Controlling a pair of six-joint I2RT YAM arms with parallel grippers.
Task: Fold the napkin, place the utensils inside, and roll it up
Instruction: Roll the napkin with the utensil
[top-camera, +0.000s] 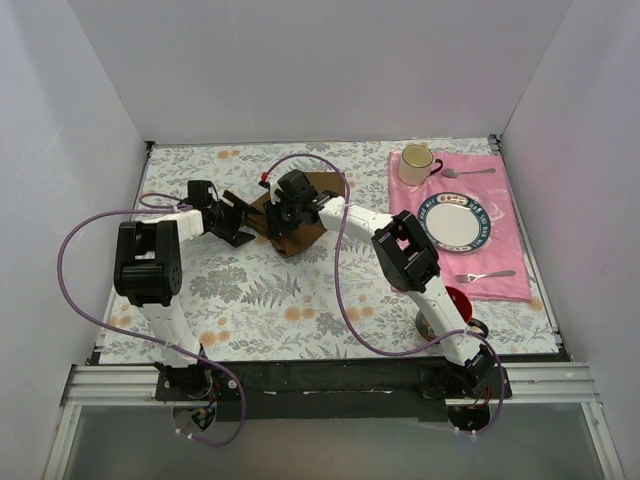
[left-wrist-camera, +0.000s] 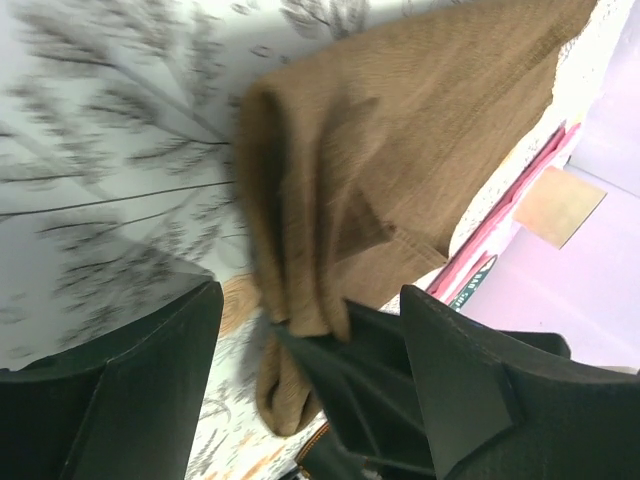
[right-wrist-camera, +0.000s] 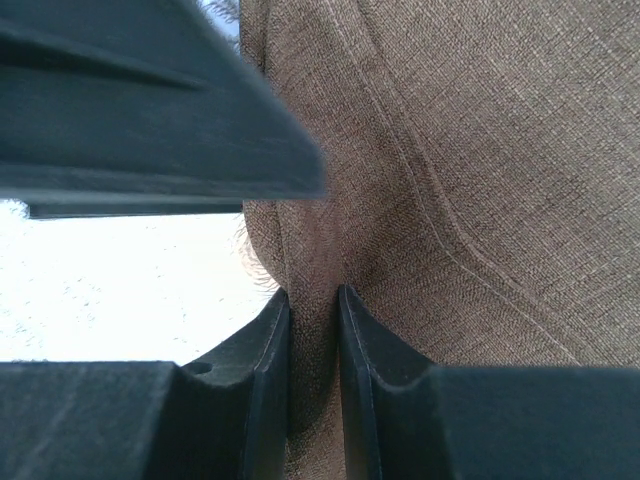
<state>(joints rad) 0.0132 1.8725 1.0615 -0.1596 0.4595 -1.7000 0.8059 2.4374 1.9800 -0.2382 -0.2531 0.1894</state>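
The brown napkin (top-camera: 300, 238) lies bunched and partly folded at the middle of the floral table. My right gripper (top-camera: 283, 215) is shut on a raised fold of it; the right wrist view shows cloth (right-wrist-camera: 480, 150) pinched between the jaws of that gripper (right-wrist-camera: 313, 330). My left gripper (top-camera: 240, 222) is just left of it, open. In the left wrist view its fingers (left-wrist-camera: 160, 380) stand wide apart around the napkin's edge (left-wrist-camera: 400, 130) and the right gripper's black fingers. The spoon with the gold bowl and dark handle is not in view.
A pink placemat (top-camera: 510, 270) at the right holds a plate (top-camera: 457, 223), a cream cup (top-camera: 416, 162), a silver spoon (top-camera: 470, 172) and a silver fork (top-camera: 485, 274). A red object (top-camera: 462, 298) shows behind the right arm. White walls surround the table.
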